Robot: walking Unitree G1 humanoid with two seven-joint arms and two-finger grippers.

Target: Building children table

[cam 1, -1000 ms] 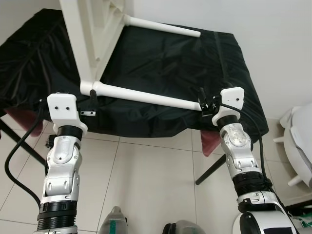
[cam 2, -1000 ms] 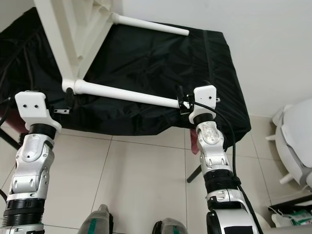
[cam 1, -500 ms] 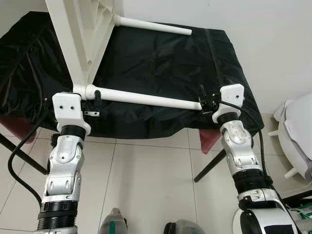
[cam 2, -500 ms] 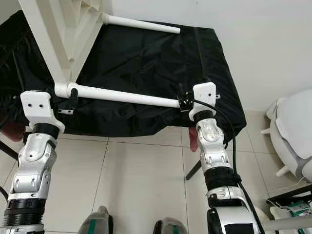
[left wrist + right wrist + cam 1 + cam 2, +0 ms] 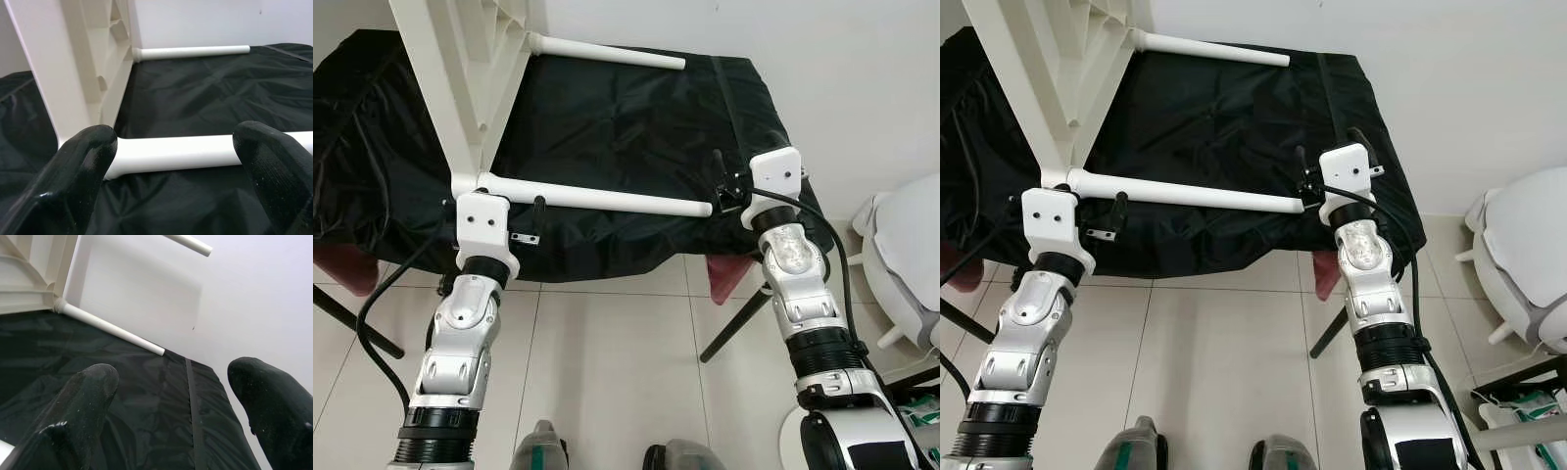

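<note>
Lying on the black-draped counter [image 5: 636,127], the white table's near leg [image 5: 597,199] stretches between both claws. The left claw [image 5: 171,161] is spread beside the leg's base; the right claw [image 5: 181,396] is spread at its tip.

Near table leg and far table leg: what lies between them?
Bare black cloth between the near leg and far leg, shown in the left eye view.

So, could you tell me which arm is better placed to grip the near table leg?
Probably left: the left gripper has open fingers spaced along the near leg; the right gripper sits beyond its tip.
</note>
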